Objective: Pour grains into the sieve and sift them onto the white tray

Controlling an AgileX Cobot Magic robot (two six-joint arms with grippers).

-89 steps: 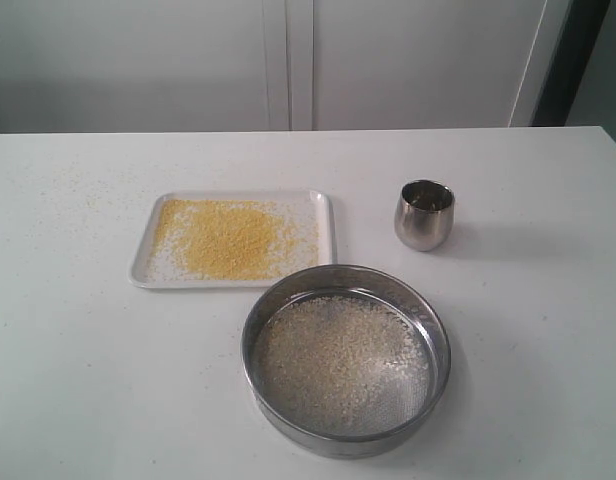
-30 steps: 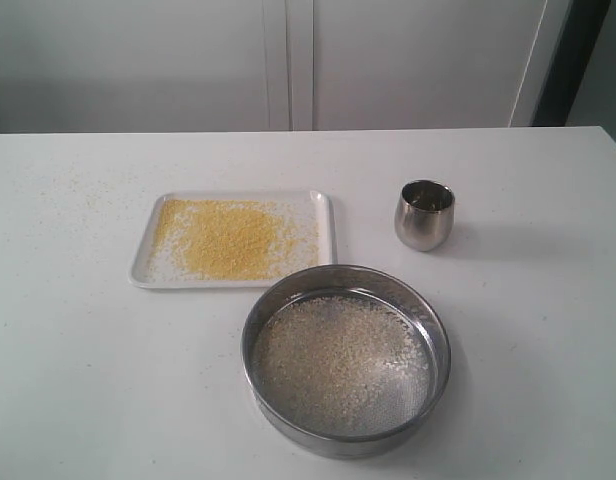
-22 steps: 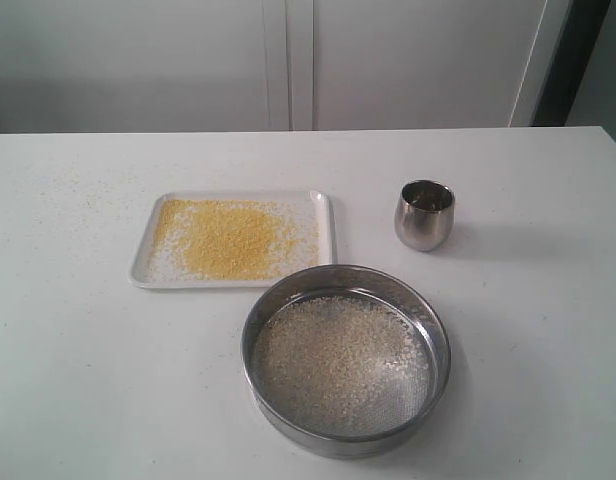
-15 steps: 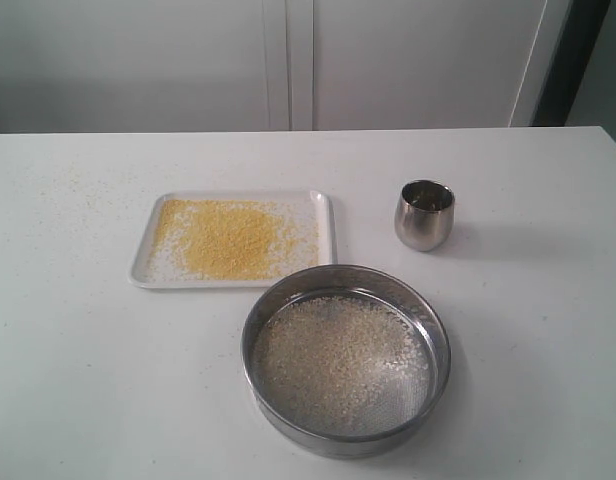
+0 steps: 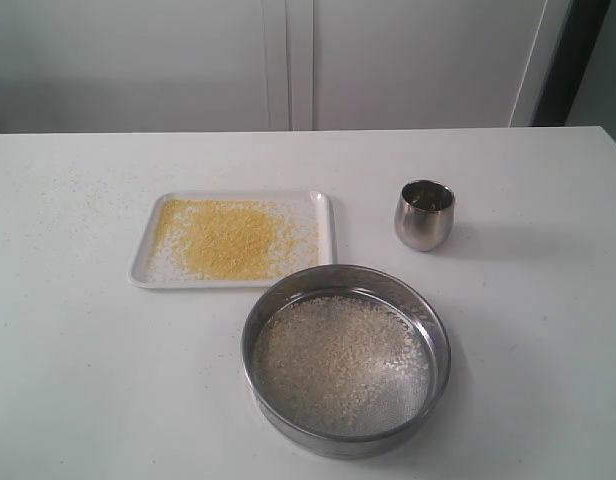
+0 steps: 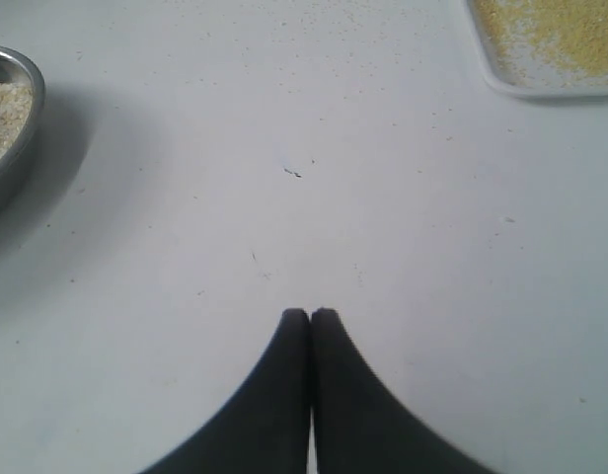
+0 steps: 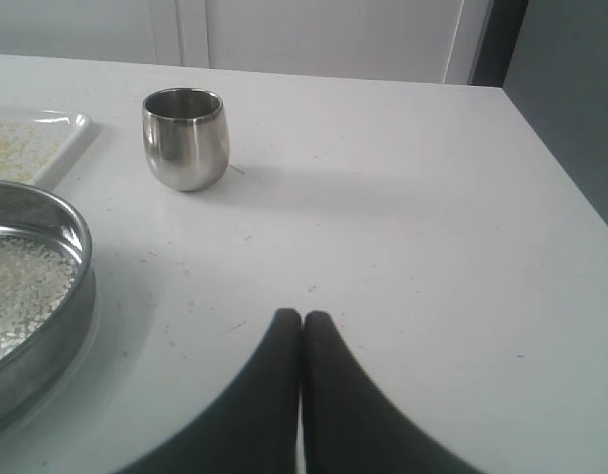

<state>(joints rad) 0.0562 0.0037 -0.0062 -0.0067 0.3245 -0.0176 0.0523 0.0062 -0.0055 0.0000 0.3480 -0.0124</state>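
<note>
Left gripper point(image 6: 310, 316) pressed together above table point(image 6: 403, 257), right gripper point(image 7: 302, 318) likewise — beside sieve point(image 7: 47, 326)

No text, label, brand, number or sign could be read anywhere in the three views; every object and the surface point(image 5: 528, 330) showed plain, unmarked faces.

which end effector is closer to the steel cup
Right, likely. The right end effector has the steel cup ahead of it. The left end effector sits by the sieve and white tray, cup out of view.
</note>
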